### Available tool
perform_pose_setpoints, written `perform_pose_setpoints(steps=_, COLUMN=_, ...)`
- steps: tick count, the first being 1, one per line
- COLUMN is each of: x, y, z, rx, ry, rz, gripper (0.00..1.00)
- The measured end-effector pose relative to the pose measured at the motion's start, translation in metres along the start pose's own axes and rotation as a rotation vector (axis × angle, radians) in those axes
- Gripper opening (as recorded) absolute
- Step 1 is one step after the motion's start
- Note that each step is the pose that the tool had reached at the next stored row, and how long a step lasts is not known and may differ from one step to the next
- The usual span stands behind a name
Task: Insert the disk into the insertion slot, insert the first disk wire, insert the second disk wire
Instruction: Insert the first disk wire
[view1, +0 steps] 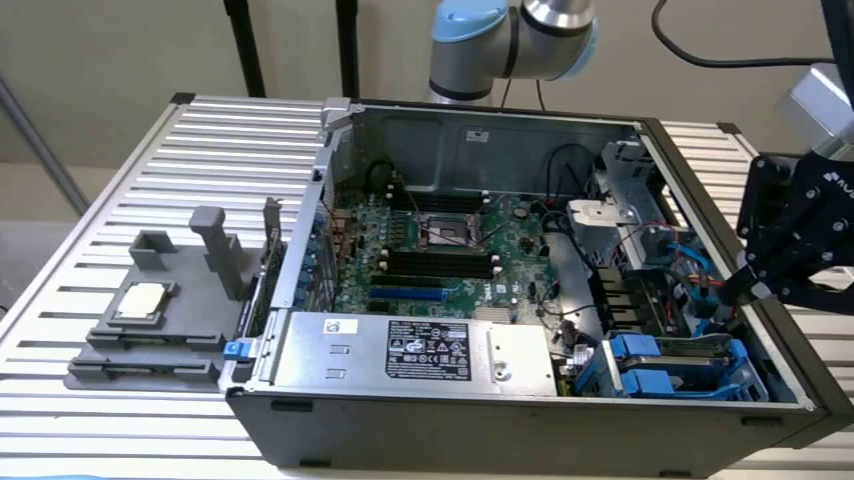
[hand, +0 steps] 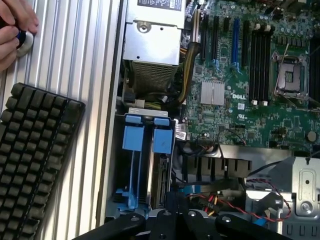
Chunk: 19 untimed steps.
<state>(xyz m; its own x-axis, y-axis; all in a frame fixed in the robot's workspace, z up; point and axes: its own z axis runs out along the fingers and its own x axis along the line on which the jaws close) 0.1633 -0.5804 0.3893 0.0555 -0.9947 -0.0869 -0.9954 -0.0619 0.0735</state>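
The insertion slot (view1: 627, 352), a grey cage with bright blue rails, sits in the PC case's near corner on the exterior view's right. In the wrist view its blue tabs (hand: 146, 139) stand side by side. The disk (hand: 161, 172) shows as a narrow grey edge between the rails, seated in the cage. My black gripper (view1: 737, 290) hangs over the case's wall just behind the cage, beside a blue wire (view1: 687, 262). The gripper (hand: 172, 202) is shut right behind the cage. Red and black wires (hand: 225, 200) run beside it. I cannot tell whether it pinches anything.
A silver box with a black label (view1: 427, 350) fills the case's front. The motherboard (view1: 441, 255) lies behind it. A grey fixture (view1: 147, 320) stands on the ribbed table (view1: 240, 140). A dark keyboard (hand: 35, 160) and a person's hand (hand: 15, 30) lie beside the case.
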Motion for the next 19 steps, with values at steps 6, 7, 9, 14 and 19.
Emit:
perform_pose_setpoints(steps=6, x=-0.004, y=-0.0047, z=0.0111, rx=0.0005, ry=-0.0001, rz=0.000, gripper=0.11)
perform_pose_setpoints(steps=7, x=-0.005, y=-0.0054, z=0.0128, rx=0.0006, ry=0.0000, rz=0.000, gripper=0.11)
perform_pose_setpoints(steps=9, x=-0.006, y=-0.0066, z=0.0165, rx=0.0008, ry=0.0000, rz=0.000, gripper=0.11)
perform_pose_setpoints(steps=14, x=-0.013, y=-0.0083, z=0.0261, rx=0.0009, ry=0.0000, rz=0.000, gripper=0.11)
perform_pose_setpoints(steps=19, x=-0.023, y=-0.0095, z=0.0344, rx=0.0015, ry=0.0000, rz=0.000, gripper=0.11)
